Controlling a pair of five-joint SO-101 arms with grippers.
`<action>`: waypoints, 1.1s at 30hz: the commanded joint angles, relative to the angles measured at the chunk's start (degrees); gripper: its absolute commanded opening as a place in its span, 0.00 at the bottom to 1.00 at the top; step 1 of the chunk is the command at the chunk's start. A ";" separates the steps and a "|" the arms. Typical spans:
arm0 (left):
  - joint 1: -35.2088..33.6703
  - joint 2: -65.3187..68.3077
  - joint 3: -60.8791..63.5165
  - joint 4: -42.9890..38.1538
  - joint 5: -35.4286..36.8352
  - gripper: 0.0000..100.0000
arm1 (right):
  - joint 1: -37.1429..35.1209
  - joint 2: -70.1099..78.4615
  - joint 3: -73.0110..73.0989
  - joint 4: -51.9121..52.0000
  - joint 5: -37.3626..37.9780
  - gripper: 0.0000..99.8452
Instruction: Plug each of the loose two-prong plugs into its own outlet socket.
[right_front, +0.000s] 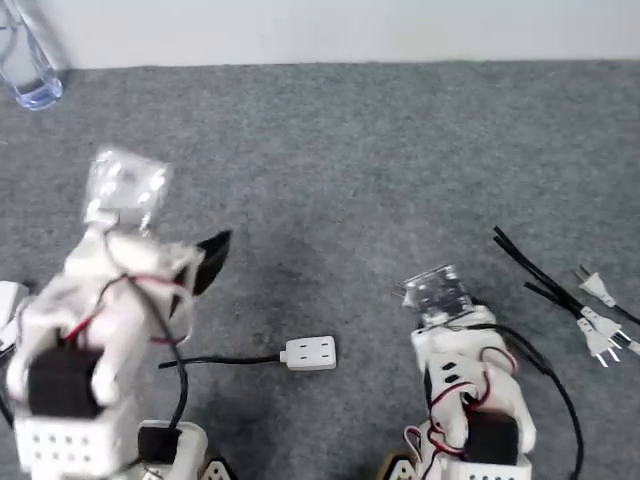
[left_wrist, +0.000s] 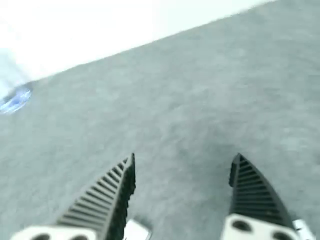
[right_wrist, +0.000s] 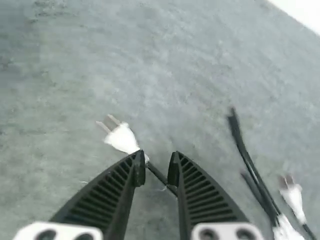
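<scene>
Grey worktop (right_front: 350, 150) carries the white outlet strip (right_front: 310, 353) between our arms. Our right gripper (right_wrist: 156, 169) keeps its fingers (right_wrist: 192, 200) narrow above the black cord (right_wrist: 161, 179) just behind a two-prong plug (right_wrist: 120, 136). The left gripper (left_wrist: 182, 172) is open. We should square the prongs (right_wrist: 107, 122) to the strip before pushing, with the left gripper bracing it.

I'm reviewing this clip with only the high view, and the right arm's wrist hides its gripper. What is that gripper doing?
Observer: The right gripper is part shut and empty above the black cord of a white plug, just behind the plug.
Operator: Which way does the plug face?
Observer: Its prongs point away from the gripper.
Operator: And the left gripper?
Observer: The left gripper is open, with bare grey mat between its fingers.
</scene>
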 joint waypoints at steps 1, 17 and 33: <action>-8.79 -8.97 14.99 -0.35 -1.23 0.29 | 3.56 0.75 -8.88 1.45 -0.26 0.09; -16.00 -21.36 54.99 -22.24 4.13 0.29 | -1.54 60.09 -56.79 17.71 5.01 0.19; -15.91 -35.16 62.99 -19.60 1.14 0.29 | -0.84 87.96 -51.87 7.16 35.52 0.19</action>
